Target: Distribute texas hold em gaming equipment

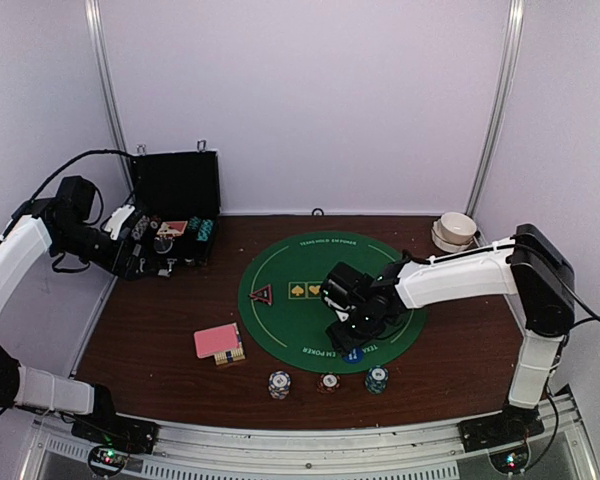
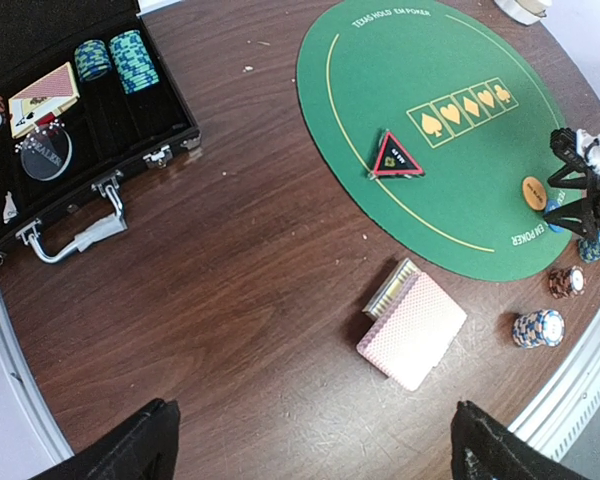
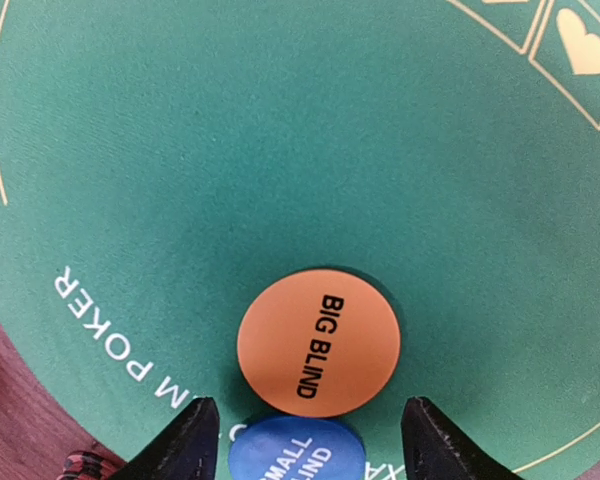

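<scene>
Top camera's looking down on the whole desk [image 1: 160,320]; left wrist's viewing from high up; right wrist's hugging the green mat [image 3: 180,150] all three are sharing.

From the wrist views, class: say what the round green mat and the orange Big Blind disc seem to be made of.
Green mat: likely felt or cloth, matte, with fine fuzzy grain. Orange disc: probably plastic, smooth, flat, evenly coloured, with crisp printed lettering.
</scene>
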Robot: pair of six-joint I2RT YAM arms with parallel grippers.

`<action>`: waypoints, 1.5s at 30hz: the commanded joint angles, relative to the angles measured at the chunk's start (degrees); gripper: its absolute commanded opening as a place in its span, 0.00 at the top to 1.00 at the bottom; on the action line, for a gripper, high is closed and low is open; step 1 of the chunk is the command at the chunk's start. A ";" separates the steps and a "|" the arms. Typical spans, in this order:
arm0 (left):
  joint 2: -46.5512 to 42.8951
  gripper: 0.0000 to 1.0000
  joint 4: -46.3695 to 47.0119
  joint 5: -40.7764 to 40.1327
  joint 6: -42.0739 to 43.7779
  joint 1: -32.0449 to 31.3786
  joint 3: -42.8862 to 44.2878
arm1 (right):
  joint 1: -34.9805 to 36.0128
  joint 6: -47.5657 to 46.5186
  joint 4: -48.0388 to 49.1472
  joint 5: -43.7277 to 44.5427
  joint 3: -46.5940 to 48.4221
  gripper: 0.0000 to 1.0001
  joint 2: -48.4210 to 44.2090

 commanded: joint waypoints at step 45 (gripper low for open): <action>-0.52 0.02 -0.37 0.29 1.22 -0.37 1.30 | -17.41 0.92 -6.53 5.68 58.64 0.68 40.05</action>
